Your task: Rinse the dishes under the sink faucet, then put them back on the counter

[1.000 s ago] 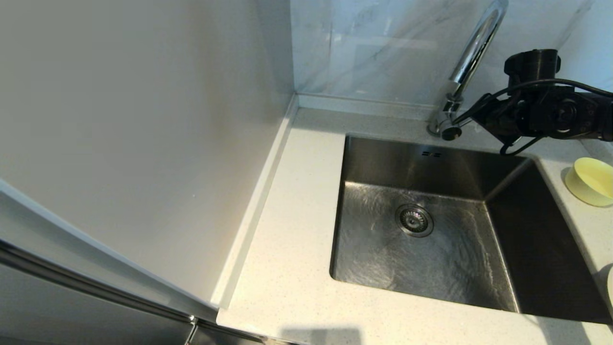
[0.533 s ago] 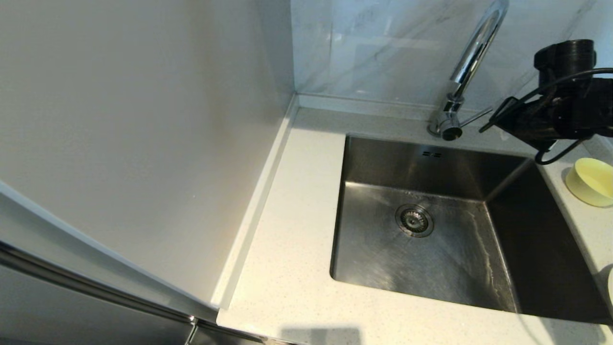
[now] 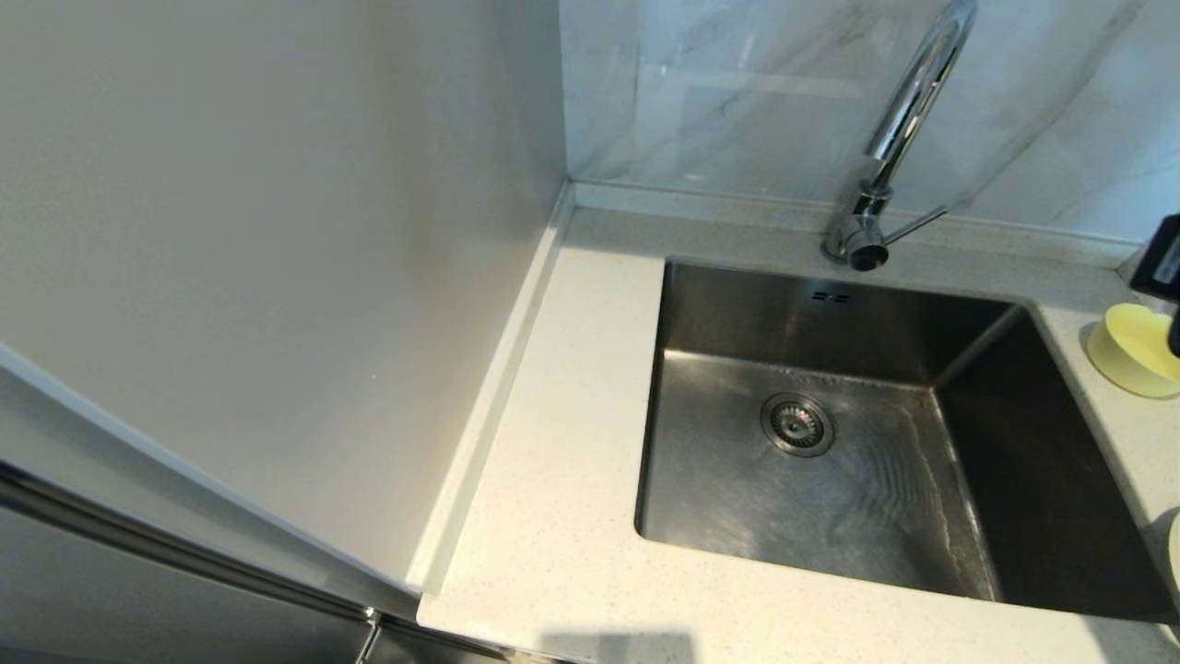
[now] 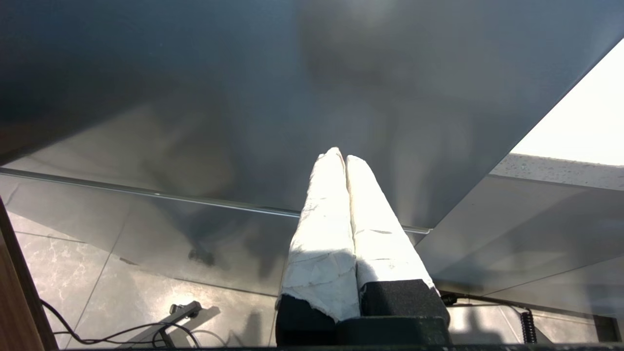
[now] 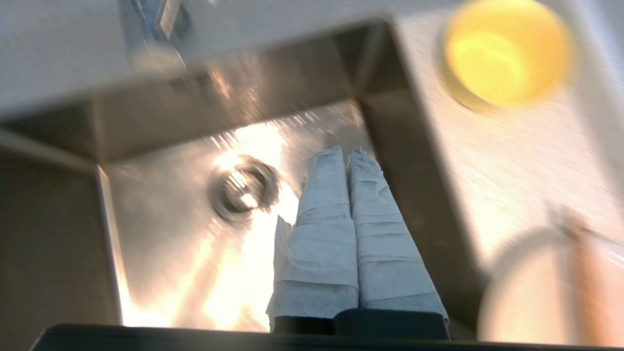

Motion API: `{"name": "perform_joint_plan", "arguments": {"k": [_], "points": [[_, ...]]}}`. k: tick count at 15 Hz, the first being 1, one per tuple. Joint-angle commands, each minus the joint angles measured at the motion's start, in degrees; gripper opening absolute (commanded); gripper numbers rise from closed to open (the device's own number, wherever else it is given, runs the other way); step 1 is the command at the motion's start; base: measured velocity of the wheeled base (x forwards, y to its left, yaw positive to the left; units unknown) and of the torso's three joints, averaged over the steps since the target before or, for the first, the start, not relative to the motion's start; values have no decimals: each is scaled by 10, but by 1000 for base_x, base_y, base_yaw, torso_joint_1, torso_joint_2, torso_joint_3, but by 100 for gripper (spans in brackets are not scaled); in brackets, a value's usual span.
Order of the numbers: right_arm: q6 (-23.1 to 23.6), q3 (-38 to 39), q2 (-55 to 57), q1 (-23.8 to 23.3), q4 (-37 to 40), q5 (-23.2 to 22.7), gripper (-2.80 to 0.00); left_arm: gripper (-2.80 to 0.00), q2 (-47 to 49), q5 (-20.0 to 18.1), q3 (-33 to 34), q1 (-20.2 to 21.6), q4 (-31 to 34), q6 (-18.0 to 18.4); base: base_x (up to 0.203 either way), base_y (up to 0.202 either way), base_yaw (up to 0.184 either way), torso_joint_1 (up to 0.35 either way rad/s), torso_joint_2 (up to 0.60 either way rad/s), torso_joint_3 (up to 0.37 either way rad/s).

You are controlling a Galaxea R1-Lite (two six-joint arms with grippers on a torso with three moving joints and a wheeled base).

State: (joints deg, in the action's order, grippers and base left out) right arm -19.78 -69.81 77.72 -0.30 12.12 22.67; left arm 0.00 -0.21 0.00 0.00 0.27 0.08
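The steel sink point(image 3: 977, 295) fills the middle right of the head view, its floor wet and rippled around the drain strainer point(image 3: 798, 424). The chrome faucet point(image 3: 908, 101) rises behind it, side lever point(image 3: 914, 224) pointing right. The pale-yellow bowl point(image 3: 1129, 352) sits on the counter point(image 3: 562, 461) right of the sink. My right gripper point(image 5: 346, 150) is shut and empty, hovering over the sink's right side, with the bowl point(image 5: 507, 53) beyond it. The cream plate point(image 5: 531, 292) carries a brown blur that looks like the chopsticks point(image 5: 580, 273). My left gripper point(image 4: 341, 155) is shut, parked low.
Only a bit of my right arm point(image 3: 1163, 267) shows at the head view's right edge, above the bowl. A plain wall panel point(image 3: 277, 231) borders the counter on the left; the marble wall point(image 3: 737, 92) stands behind the faucet. The left gripper faces a grey cabinet front point(image 4: 243, 97).
My right arm has pulled away from the faucet lever and swung right, almost out of the head view. The lever now stands uncovered, pointing right.
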Motion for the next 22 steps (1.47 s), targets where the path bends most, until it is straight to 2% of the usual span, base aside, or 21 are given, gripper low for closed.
{"name": "perform_joint_plan", "arguments": {"k": [1, 6, 10, 13, 16, 18, 19, 22], "points": [[14, 54, -99, 0, 2, 3, -280, -280, 0, -1, 0, 0, 0, 0, 0, 0, 0, 0, 0, 0], [115, 170, -276, 13, 24, 0, -280, -280, 0, -1, 0, 0, 0, 0, 0, 0, 0, 0, 0, 0], [212, 343, -453, 15, 30, -7, -280, -280, 0, -1, 0, 0, 0, 0, 0, 0, 0, 0, 0, 0], [256, 467, -553, 18, 28, -22, -280, -280, 0, 0, 0, 0, 0, 0, 0, 0, 0, 0, 0, 0], [277, 594, -649, 18, -22, -76, -280, -280, 0, -1, 0, 0, 0, 0, 0, 0, 0, 0, 0, 0], [285, 675, -692, 11, -117, -119, -280, -280, 0, -1, 0, 0, 0, 0, 0, 0, 0, 0, 0, 0], [287, 694, -704, 7, -159, -151, -280, -280, 0, -1, 0, 0, 0, 0, 0, 0, 0, 0, 0, 0], [261, 702, -743, 6, -166, -189, -280, -280, 0, -1, 0, 0, 0, 0, 0, 0, 0, 0, 0, 0]]}}
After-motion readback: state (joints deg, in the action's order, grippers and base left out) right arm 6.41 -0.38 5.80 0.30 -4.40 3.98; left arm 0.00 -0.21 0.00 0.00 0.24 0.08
